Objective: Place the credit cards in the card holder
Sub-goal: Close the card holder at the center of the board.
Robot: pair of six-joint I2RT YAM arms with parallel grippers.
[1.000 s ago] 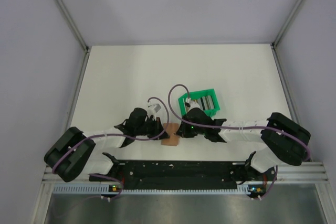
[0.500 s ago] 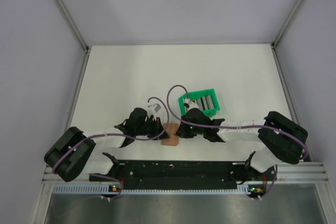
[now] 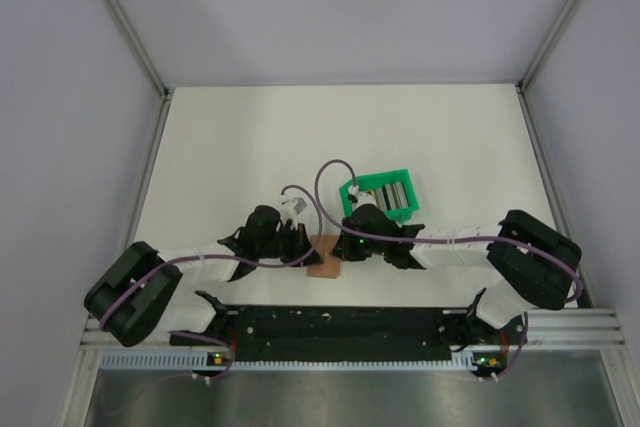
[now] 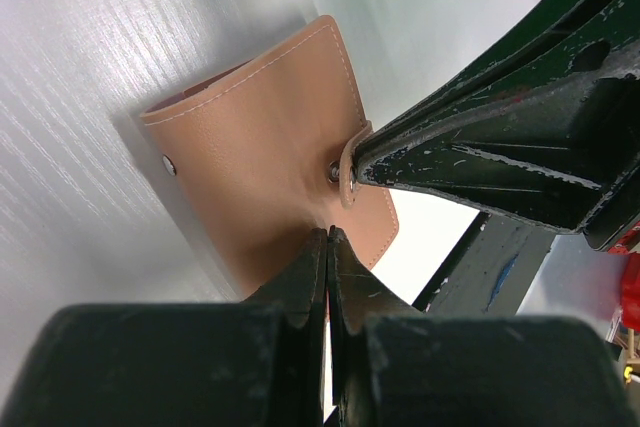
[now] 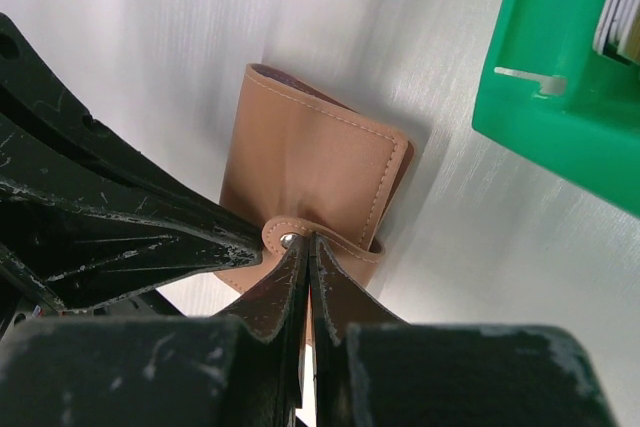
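The left fingers (image 4: 316, 259) are pressed together, their tips on the nearest edge of the tan card holder (image 4: 255, 147), which lies on the white bench (image 4: 80, 67) directly ahead of them. The right fingers (image 5: 296, 265) are also pressed together, tips against the holder's snap strap (image 5: 330, 239), facing the left tips from the opposite side; whether either of the 2 pairs pinches leather I cannot tell. Beyond the right fingers, to their right, the green tray (image 5: 560, 97) holds the credit cards (image 5: 620, 7).
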